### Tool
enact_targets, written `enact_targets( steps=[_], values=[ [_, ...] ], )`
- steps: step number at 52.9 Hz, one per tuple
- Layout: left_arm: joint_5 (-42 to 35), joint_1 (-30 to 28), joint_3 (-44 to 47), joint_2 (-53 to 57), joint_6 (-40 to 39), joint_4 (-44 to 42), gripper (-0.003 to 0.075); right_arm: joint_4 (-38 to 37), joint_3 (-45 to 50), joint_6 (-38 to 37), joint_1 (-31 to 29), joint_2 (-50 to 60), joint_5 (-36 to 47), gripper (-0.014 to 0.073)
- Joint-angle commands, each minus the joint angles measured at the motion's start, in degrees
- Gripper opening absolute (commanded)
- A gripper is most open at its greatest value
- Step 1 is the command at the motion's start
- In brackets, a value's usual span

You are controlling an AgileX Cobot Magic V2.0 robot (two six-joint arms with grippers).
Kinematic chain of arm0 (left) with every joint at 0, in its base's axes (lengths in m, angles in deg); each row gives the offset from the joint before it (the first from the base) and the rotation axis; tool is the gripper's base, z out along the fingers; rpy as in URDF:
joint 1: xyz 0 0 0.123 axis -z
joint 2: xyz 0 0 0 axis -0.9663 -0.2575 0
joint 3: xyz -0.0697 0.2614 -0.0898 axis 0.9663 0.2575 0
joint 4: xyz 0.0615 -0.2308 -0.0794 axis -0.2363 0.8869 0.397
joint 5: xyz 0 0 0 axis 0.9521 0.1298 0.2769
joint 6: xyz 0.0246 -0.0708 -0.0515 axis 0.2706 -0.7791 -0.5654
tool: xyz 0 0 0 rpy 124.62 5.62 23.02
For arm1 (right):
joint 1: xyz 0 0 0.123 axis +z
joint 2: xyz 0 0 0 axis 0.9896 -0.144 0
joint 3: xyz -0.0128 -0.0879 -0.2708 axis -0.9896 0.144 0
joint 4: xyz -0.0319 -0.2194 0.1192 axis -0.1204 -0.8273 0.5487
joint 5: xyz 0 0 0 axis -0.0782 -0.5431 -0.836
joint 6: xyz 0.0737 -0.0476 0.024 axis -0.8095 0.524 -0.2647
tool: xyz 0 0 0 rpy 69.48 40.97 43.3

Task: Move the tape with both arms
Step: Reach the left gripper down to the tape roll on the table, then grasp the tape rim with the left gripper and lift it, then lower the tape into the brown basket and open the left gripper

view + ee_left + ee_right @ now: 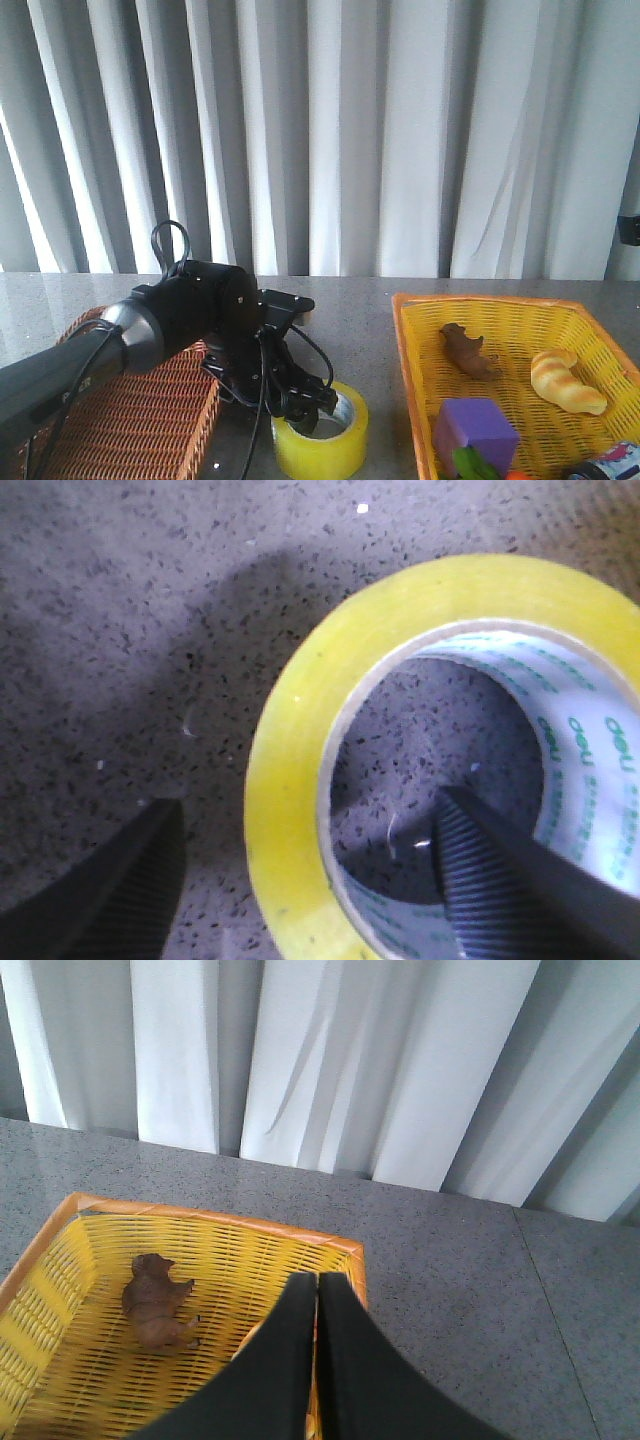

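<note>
The tape (322, 443) is a wide yellow roll with a white printed core, lying flat on the grey table near the front edge. My left gripper (312, 412) is open and straddles the roll's back-left wall. In the left wrist view one finger (520, 885) sits inside the core, the other finger (120, 890) is outside, and the yellow tape wall (285, 810) lies between them without contact. My right gripper (318, 1290) is shut and empty, hanging in the air and facing the far right corner of the yellow basket (210, 1235). Only a small black part of the right arm shows at the right edge of the front view.
A brown wicker basket (130, 420) lies left of the tape under my left arm. The yellow basket (480, 310) on the right holds a brown animal toy (468, 352), a croissant toy (565, 380), a purple block (475, 428) and more. Curtains hang behind the table.
</note>
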Motion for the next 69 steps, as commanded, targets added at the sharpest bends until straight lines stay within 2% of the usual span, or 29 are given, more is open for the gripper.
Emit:
enact_targets(
  steps=[1,12,18,30,42,52,59,65,69],
  values=[
    [-2.6,0.4,-2.0,3.2,-3.9,1.0,0.0390,-1.1,-1.4,0.0,-0.3,1.3,4.2,-0.0005],
    [-3.6,0.4,-2.0,3.2,-6.3,1.0,0.0104,-1.1,-1.4,0.0,-0.3,1.3,4.2,-0.0005],
    [-3.8,0.4,-2.0,3.2,-6.3,1.0,-0.0009,-1.1,-1.4,0.0,-0.3,1.3,4.2,-0.0005],
    [-6.3,0.4,-2.6,5.3,-6.3,1.0,-0.0007,-1.1,-1.4,0.0,-0.3,1.3,4.2,-0.0005],
    [-6.4,0.4,-10.8,11.2,-6.1,0.2,-0.0007,-1.1,-1.4,0.0,-0.3,1.3,4.2,-0.0005],
    [-5.3,-0.3,-14.9,16.9,-6.1,-8.3,-0.0006,-1.1,-1.4,0.0,-0.3,1.3,4.2,-0.0005],
    [-0.7,-3.4,-15.1,20.2,-6.3,-13.4,-0.0006,-1.1,-1.4,0.0,-0.3,1.3,4.2,-0.0005],
    [3.6,-8.3,-14.9,22.4,-7.6,-13.1,-0.0006,-1.1,-1.4,0.0,-0.3,1.3,4.2,-0.0005],
    [2.7,-11.9,-12.1,24.6,-9.8,-12.6,-0.0006,-1.1,-1.4,0.0,-0.3,1.3,4.2,-0.0005]
  ],
)
